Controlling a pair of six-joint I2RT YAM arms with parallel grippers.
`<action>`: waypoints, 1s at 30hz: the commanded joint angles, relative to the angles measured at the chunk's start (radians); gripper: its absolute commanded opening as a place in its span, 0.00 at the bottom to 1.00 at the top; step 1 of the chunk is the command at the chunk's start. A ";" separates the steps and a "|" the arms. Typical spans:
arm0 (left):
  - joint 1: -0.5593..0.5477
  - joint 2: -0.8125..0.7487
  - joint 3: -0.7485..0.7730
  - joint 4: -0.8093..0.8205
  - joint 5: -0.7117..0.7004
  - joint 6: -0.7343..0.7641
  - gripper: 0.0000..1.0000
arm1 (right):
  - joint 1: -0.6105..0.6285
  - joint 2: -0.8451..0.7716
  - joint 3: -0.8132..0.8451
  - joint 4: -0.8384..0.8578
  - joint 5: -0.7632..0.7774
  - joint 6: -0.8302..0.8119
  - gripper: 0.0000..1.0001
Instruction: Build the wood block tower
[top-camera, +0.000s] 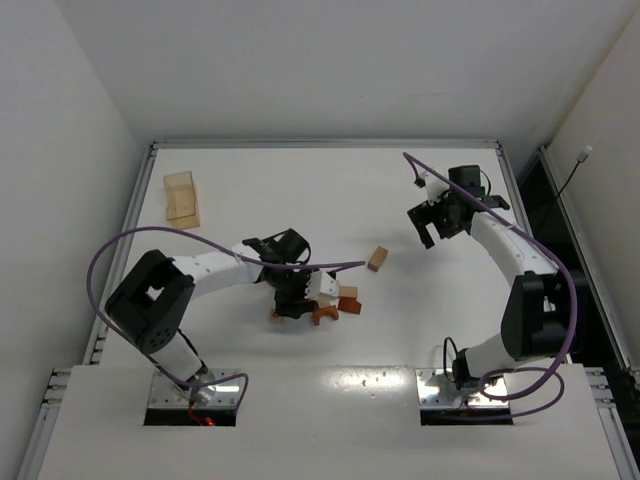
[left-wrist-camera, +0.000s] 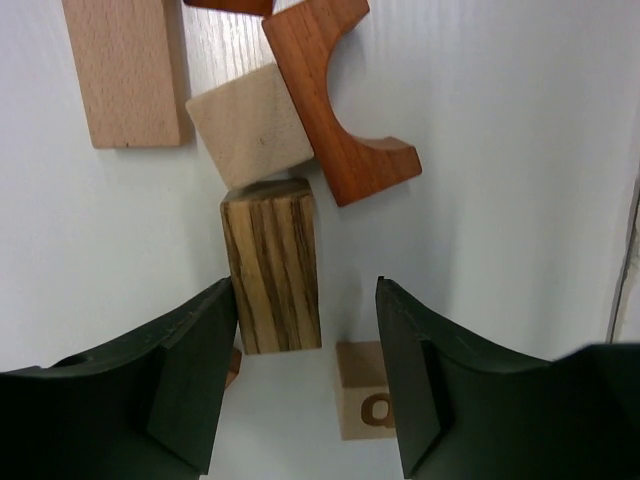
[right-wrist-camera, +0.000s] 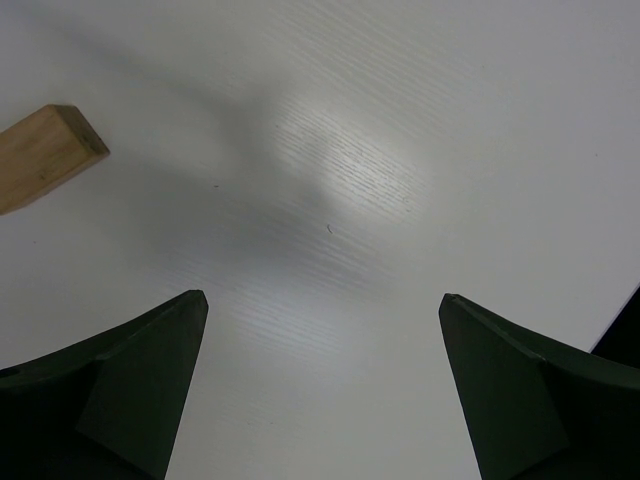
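Observation:
The wood blocks lie loose on the table, and no stack shows. In the left wrist view, a dark striped block (left-wrist-camera: 272, 265) lies partly between the fingers of my closing left gripper (left-wrist-camera: 305, 290). Beyond it lie a pale cube (left-wrist-camera: 250, 125), a reddish-brown arch (left-wrist-camera: 335, 100) and a pale bar (left-wrist-camera: 125, 70). A small lettered cube (left-wrist-camera: 362, 400) sits by the right finger. From above, the left gripper (top-camera: 292, 308) hangs low over this cluster (top-camera: 335, 303). My right gripper (top-camera: 432, 232) is open and empty over bare table. A lone tan block (top-camera: 377, 259) lies to its left and shows in its wrist view (right-wrist-camera: 40, 155).
A larger pale wooden box (top-camera: 182, 198) stands at the far left of the white table (top-camera: 320, 190). A raised rim runs round the table. Purple cables loop from both arms, and one crosses above the block cluster.

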 joint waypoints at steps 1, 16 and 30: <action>-0.033 0.027 -0.011 0.080 0.014 -0.014 0.53 | -0.003 -0.013 0.018 0.014 -0.017 0.018 0.99; 0.100 -0.040 -0.039 0.259 0.179 -0.253 0.00 | -0.003 -0.107 0.018 -0.020 -0.398 -0.093 1.00; 0.246 -0.160 -0.005 0.553 0.681 -0.796 0.00 | 0.110 -0.013 0.268 -0.284 -1.021 -0.329 0.92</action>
